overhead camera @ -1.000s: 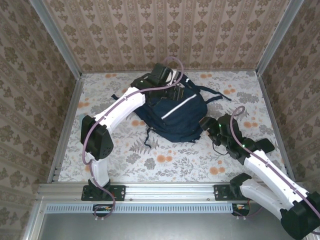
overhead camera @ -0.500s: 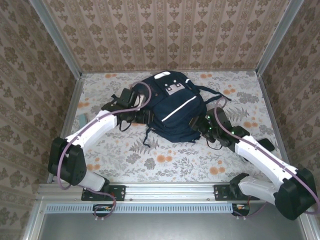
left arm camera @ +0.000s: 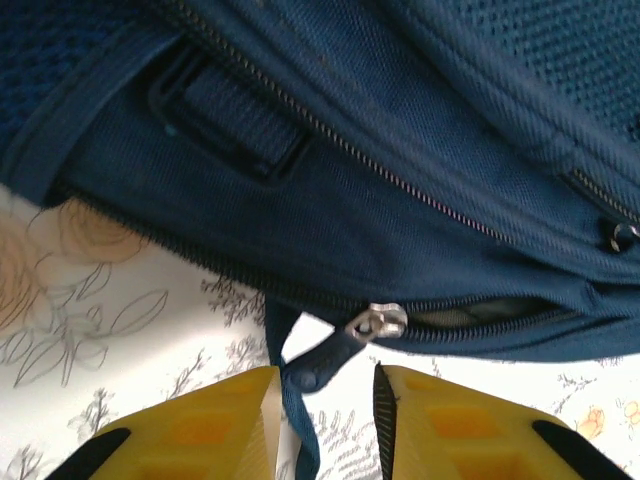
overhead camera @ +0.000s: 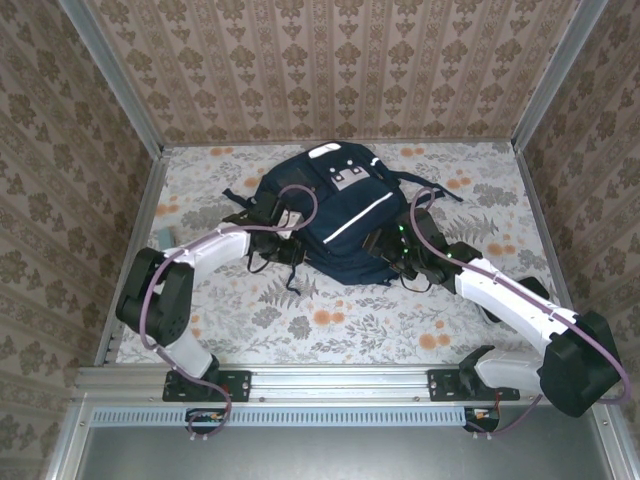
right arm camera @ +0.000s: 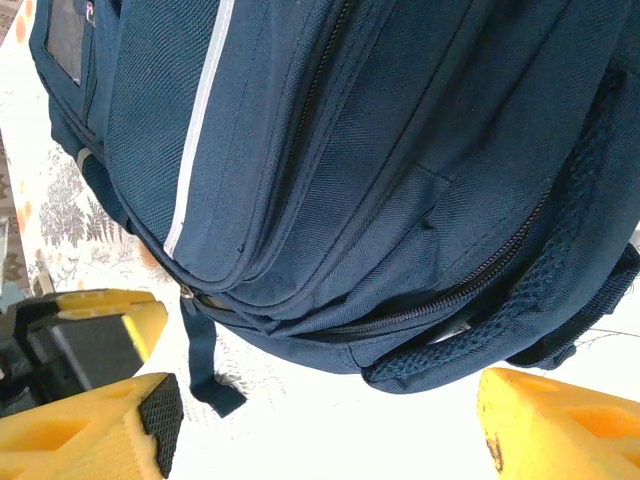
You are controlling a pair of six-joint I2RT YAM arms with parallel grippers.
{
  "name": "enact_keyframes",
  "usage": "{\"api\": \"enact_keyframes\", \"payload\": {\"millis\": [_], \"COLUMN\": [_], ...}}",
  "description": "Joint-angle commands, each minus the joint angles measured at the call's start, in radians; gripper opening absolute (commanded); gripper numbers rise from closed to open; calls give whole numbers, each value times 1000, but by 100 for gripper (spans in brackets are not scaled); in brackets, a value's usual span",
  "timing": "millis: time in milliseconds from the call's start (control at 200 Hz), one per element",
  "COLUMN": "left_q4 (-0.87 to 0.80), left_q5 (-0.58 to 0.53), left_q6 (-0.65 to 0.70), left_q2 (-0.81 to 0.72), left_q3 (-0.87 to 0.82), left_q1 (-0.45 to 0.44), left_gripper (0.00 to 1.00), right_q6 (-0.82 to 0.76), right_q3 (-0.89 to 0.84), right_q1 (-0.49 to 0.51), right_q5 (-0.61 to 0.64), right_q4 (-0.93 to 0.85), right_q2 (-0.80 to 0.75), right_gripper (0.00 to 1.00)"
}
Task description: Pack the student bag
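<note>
The student bag (overhead camera: 345, 215), one in number, lies flat on the middle-to-far part of the floral table (overhead camera: 330, 325), flanked by two arms. A single small pale object (overhead camera: 163, 238) rests at the table's left edge, well apart from it. The left gripper (left arm camera: 325, 385), at the bag's near-left edge, has its jaws narrowly apart about the dark pull strap (left arm camera: 300, 420) hanging from one silver zip slider (left arm camera: 378, 322), pinched or not cannot be told; the right gripper (right arm camera: 320, 420), at the near-right edge, stands wide and holds nothing.
</note>
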Motion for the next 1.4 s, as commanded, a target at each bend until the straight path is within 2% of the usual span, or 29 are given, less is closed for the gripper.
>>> {"api": "enact_keyframes", "payload": {"millis": [0,195,445,560,725,890,1070,1230,1395], "left_q4": [26,1,-31,-59,-61,-59,-60,-59,-43], "left_q5": [43,65,78,94,141,141,131,69,95], "left_q6": [28,32,38,45,37,25,10,-12,-19], "left_q2": [36,109,130,117,72,52,46,1,-3], "left_q3": [40,89,97,94,57,29,34,33,23], "left_q1": [-2,-2,-2,-3,-4,-6,-8,-9,-15], "left_gripper": [32,35,38,38,34,29,29,38,37], "right_q6": [13,15,20,22,28,32,32,32,31], "right_q3": [8,7,0,0,-8,-10,-10,-11,-11], "right_q1": [7,7,7,8,8,10,13,14,14], "right_q5": [-3,-1,-2,-1,0,0,0,0,0], "right_q4": [7,3,0,-3,0,2,2,1,5], "right_q2": [9,10,7,5,1,5,6,5,10], "right_gripper": [79,78,78,78,78,78,78,78,78]}}
